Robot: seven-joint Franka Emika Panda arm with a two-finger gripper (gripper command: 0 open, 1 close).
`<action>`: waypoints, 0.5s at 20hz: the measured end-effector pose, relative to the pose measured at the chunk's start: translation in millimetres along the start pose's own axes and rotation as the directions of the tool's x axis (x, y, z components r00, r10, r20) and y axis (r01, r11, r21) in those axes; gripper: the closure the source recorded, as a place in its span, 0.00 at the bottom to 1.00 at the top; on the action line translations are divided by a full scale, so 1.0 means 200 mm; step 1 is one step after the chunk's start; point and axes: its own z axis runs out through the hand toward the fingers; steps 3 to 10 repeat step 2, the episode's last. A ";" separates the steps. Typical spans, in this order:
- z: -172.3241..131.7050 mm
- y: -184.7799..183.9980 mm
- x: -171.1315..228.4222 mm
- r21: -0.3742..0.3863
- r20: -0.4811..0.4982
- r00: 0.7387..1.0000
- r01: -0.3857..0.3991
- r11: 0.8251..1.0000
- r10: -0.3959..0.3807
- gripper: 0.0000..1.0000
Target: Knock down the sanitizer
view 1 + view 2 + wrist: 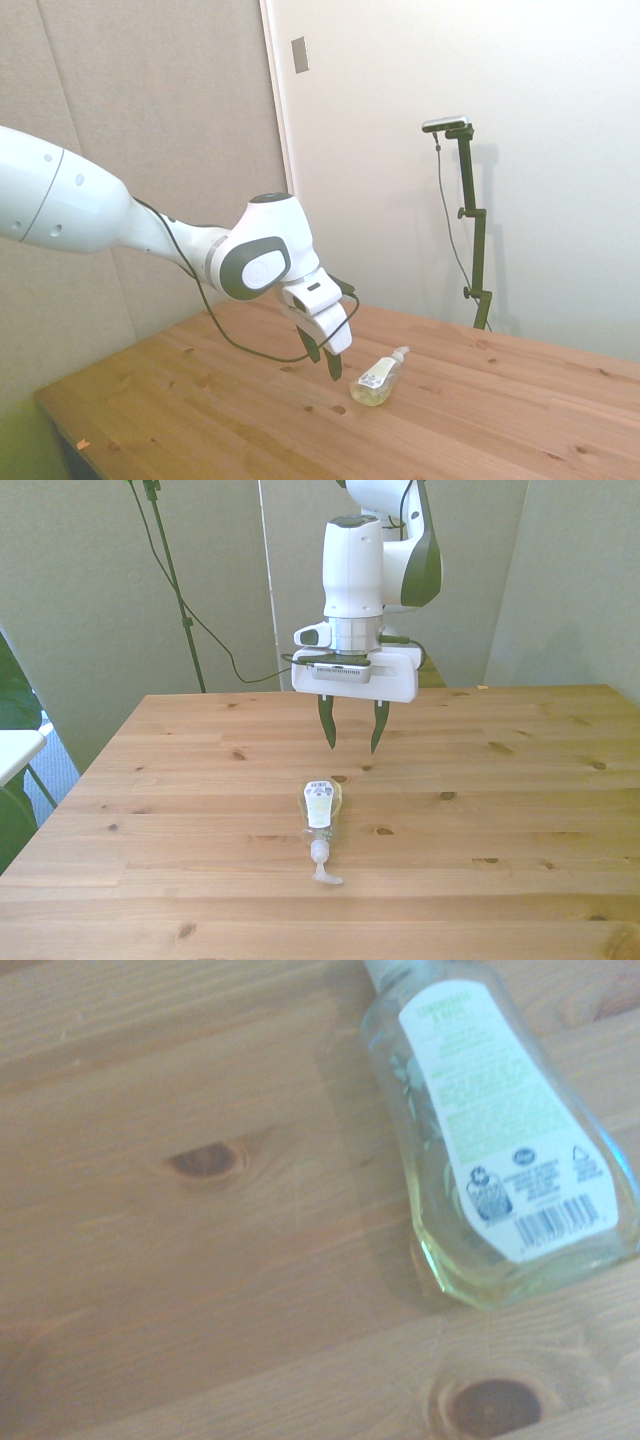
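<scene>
Well, the sanitizer (320, 815) is flat on its side on the wooden table (520, 810), label facing up, so by the look of things the knock-down is as good as done. Its long axis runs straight toward the near edge in the front view, fat base pointing back at the robot and white pump top (322, 865) pointing toward the camera. The gripper (351, 742) hangs above the table just behind that base, slightly to the front view's right of the bottle's line, fingers apart and holding nothing, with clear air between the fingertips and the bottle. From the side view the same story: gripper (332, 365) just beside the bottle (378, 382), not touching, bottle lying away from it with the pump tip angled up a little off the wood. The arm comes in low from the side view's left, forearm sloping down, wrist bent so the fingers point steeply down at the table, tilted a touch toward the bottle. The wrist camera looks down on the label and barcode (505, 1140), yellowish liquid pooled along the lower side, bottle resting across the grain. My call: nothing left to topple here; any next move is simply lifting clear, and the only risk is clipping the base and sending the bottle rolling or skidding.
</scene>
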 end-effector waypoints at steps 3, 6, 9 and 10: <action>0.00 0.03 -0.04 0.002 0.002 1.000 0.006 1.000 -0.006 0.00; 0.00 0.03 -0.04 0.002 0.002 1.000 0.006 1.000 -0.006 0.00; 0.00 0.03 -0.04 0.002 0.002 1.000 0.006 1.000 -0.006 0.00; 0.00 0.03 -0.04 0.002 0.002 1.000 0.006 1.000 -0.006 0.00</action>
